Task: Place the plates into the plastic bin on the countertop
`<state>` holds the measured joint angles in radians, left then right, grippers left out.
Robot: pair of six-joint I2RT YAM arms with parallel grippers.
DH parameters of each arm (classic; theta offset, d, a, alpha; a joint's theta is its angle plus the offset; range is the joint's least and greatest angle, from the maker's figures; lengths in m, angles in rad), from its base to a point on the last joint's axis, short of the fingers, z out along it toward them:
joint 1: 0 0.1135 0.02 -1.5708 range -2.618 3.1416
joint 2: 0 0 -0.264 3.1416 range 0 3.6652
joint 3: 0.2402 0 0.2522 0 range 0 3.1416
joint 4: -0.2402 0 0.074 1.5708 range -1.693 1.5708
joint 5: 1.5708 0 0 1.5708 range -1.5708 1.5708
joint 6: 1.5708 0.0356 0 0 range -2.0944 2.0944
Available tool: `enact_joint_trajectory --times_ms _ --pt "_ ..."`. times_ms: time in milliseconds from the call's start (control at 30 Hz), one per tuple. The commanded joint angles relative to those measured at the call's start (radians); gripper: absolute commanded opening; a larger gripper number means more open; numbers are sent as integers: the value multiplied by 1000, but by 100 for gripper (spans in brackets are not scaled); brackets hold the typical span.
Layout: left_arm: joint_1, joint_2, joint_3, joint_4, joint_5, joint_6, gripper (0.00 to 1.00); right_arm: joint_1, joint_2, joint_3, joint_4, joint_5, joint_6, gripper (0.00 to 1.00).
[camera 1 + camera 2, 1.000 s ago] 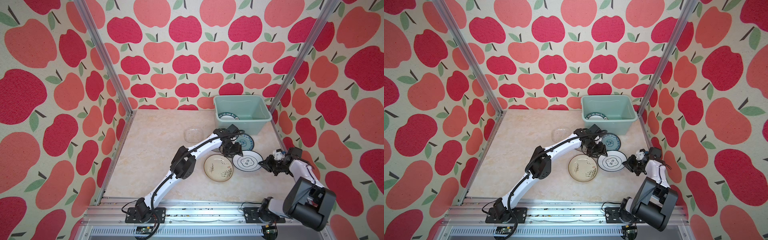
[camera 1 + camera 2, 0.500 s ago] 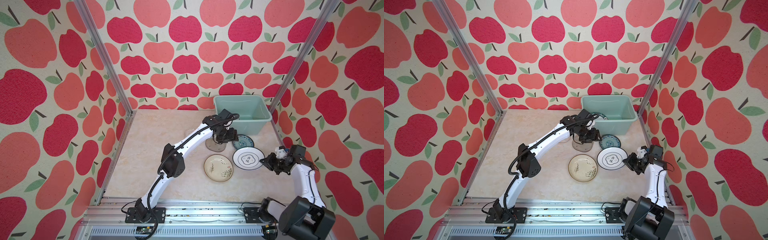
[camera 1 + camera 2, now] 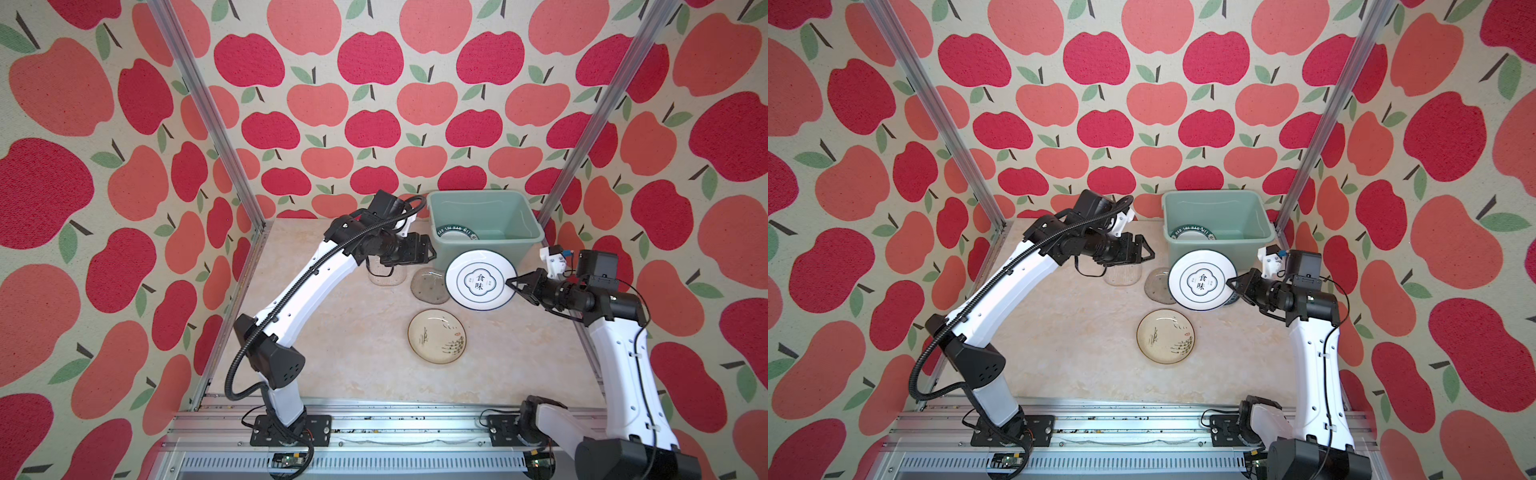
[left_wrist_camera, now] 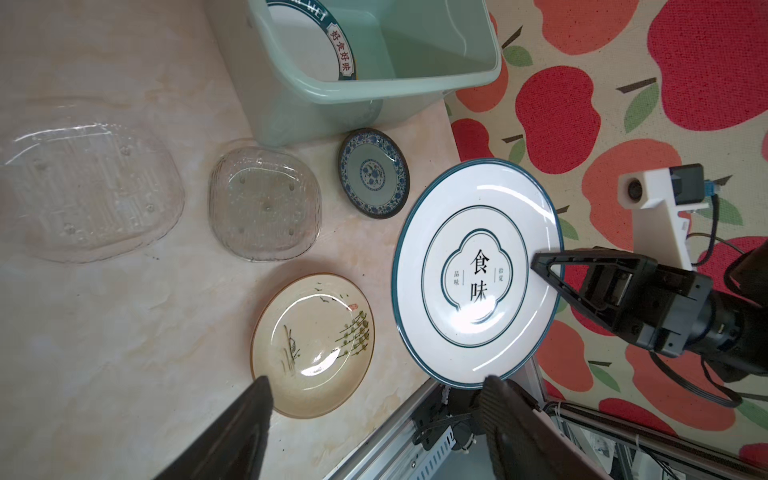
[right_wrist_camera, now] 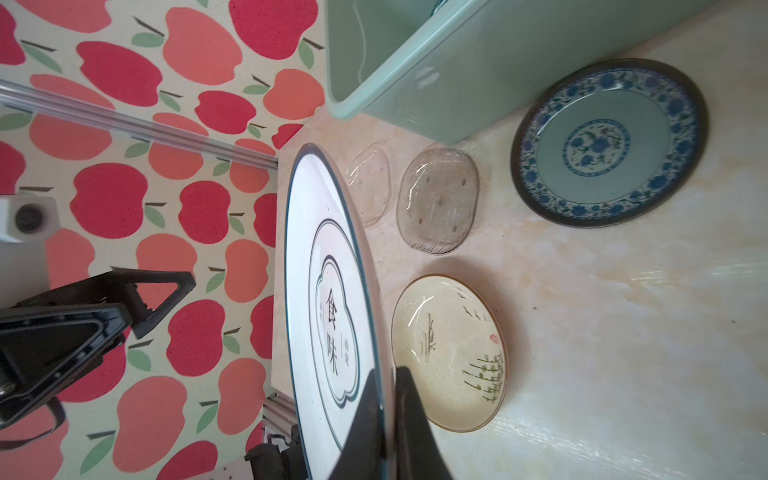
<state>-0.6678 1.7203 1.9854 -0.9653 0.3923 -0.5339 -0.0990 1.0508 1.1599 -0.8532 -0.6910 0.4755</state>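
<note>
My right gripper (image 3: 510, 284) (image 5: 388, 374) is shut on the rim of a white plate (image 3: 480, 280) (image 3: 1200, 280) with teal rings. It holds the plate tilted above the countertop (image 3: 332, 353), just in front of the plastic bin (image 3: 490, 242) (image 4: 374, 89). A lettered-rim plate (image 3: 455, 233) (image 4: 316, 41) lies in the bin. My left gripper (image 3: 428, 249) (image 4: 378, 380) hangs open and empty left of the bin. On the countertop lie two clear glass plates (image 4: 264, 203) (image 4: 87, 191), a cream ink-drawn plate (image 3: 436, 336) (image 5: 449, 353) and a teal patterned plate (image 4: 372, 172) (image 5: 609, 141).
Apple-patterned walls and aluminium posts (image 3: 582, 137) close in the back and sides. An aluminium rail (image 3: 374, 415) with both arm bases runs along the front. The bin stands in the back right corner against the post.
My left gripper has pulled back from the plates and opened wider, and a clear glass plate now lies beside the white one. My right gripper has lifted and tilted the white plate towards the bin.
</note>
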Motion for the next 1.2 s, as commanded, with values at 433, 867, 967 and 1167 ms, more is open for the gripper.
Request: enact_joint_trajectory --times_ms 433,867,967,1167 --pt "169 -410 -612 521 371 -199 75 462 105 31 357 9 310 0" --pt "169 -417 -634 457 336 -155 56 532 101 16 420 42 357 0" --pt "170 -407 -614 424 339 -136 46 533 91 6 433 47 364 0" --pt "170 -403 -612 439 359 -160 23 537 74 -40 497 52 385 0"
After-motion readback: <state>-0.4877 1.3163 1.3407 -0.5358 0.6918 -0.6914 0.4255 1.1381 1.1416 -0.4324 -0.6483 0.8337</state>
